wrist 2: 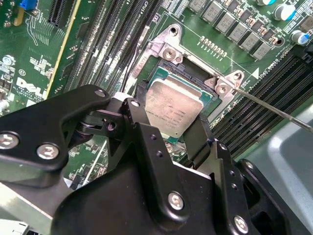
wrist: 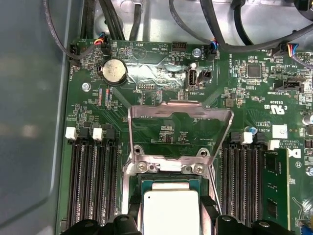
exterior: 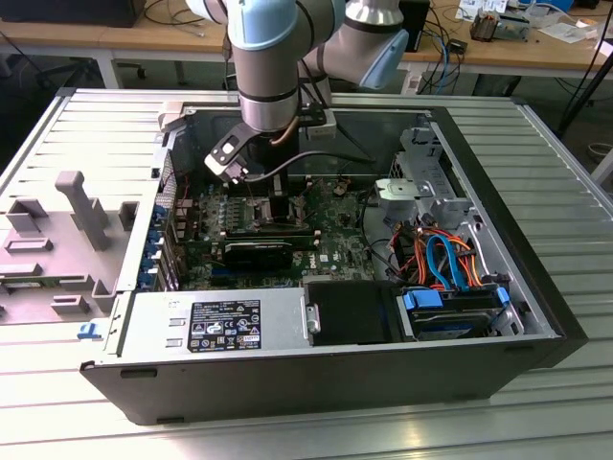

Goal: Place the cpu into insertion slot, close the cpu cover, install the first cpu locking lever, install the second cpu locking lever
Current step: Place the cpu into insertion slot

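Since the cpu cover point(wrist: 178, 104) stands tipped up on its hinge, the insertion slot point(wrist 2: 193, 78) lies open to us, and the gripper point(wrist: 171, 215) reaches straight down to it. Its fingers point(wrist: 134, 214) clamp two opposite edges of the cpu point(wrist 2: 175, 104) (the silver top is left bare), so the chip sits level and square in the slot's frame. We cannot tell whether it is fully seated.

A ribbed metal desk point(exterior: 546, 172) spans the foreground. Behind it stand cluttered wooden tables point(exterior: 96, 38) on a dark floor point(exterior: 522, 91).
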{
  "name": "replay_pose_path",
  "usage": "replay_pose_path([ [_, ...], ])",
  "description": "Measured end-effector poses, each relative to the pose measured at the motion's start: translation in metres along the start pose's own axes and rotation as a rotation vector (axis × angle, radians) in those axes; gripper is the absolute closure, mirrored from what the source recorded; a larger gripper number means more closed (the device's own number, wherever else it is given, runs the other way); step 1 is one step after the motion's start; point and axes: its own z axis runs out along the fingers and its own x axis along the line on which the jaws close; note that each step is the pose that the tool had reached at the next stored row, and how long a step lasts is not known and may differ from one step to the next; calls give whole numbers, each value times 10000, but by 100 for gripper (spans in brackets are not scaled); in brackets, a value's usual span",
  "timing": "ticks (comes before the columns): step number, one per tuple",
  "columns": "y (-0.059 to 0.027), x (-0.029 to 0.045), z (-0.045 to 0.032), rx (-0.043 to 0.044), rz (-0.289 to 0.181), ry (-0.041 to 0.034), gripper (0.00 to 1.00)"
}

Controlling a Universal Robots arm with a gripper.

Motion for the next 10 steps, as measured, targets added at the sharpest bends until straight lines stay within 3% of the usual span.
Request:
replay_pose_path([
  [6,3,5,17,-8,5,10,45],
  [7,3,4,14,-10,15,13,39],
  [8,5,2,-12,-6,160,81,39],
  [10,5,-2,-12,-6,197,125,39],
])
